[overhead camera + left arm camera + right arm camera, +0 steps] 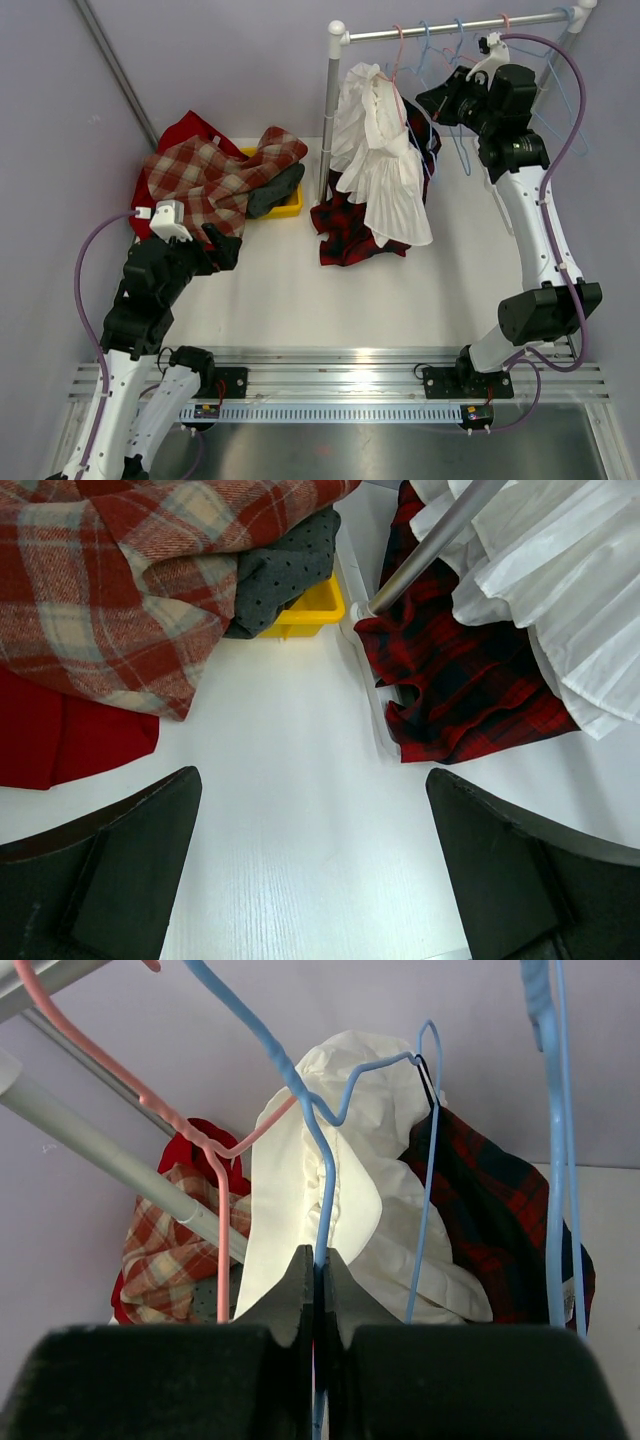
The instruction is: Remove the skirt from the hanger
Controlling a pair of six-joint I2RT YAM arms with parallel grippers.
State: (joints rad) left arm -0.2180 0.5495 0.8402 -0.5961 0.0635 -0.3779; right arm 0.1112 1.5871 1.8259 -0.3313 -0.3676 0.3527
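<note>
A white pleated skirt (pixel 385 180) hangs from a pink wire hanger (pixel 322 1190) on the rack rail (pixel 450 27). Its top is bunched over the hanger's shoulder (pixel 345 1130). My right gripper (pixel 318 1260) is up at the rail beside the skirt (pixel 432 100), shut on a blue hanger's wire, which runs between the fingers. A dark red and black plaid garment (pixel 345 235) hangs behind the white skirt and spills onto the table (pixel 470 695). My left gripper (pixel 312 777) hovers well above the white tabletop at the left (pixel 225 245), open and holding nothing.
Another pink hanger (pixel 215 1150) and other blue hangers (pixel 460 60) hang on the same rail. The rack's upright pole (pixel 328 120) stands mid-table. A pile of red-tan plaid cloth (pixel 210 175) and a grey garment lie over a yellow bin (pixel 310 605) at the back left.
</note>
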